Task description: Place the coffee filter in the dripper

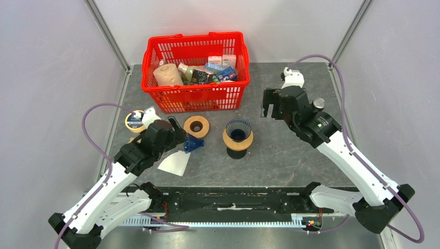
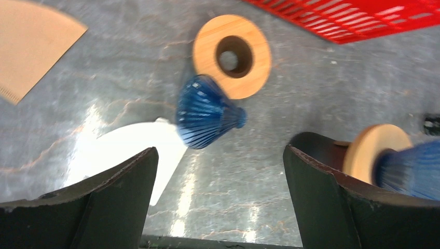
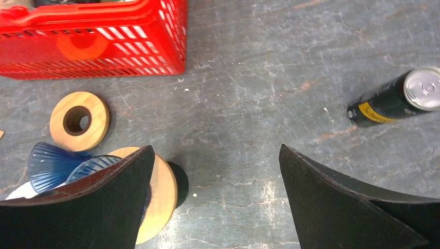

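coffee filter (image 2: 124,150) lies flat, outside the dripper (image 1: 236,152); left tool (image 2: 220,149) and right tool (image 3: 215,147) gape empty.

Bright, even overhead light fills the top view, which is sharp throughout, with only faint soft shadows beside the red basket (image 1: 195,98) and the dripper (image 1: 238,139). In the left wrist view the tabletop (image 2: 311,104) carries streaky white glare, the coffee filter (image 2: 124,140) is washed out, and everything smears with motion blur. The right wrist view is crisper; its near fingers (image 3: 78,207) are black and soft-edged.
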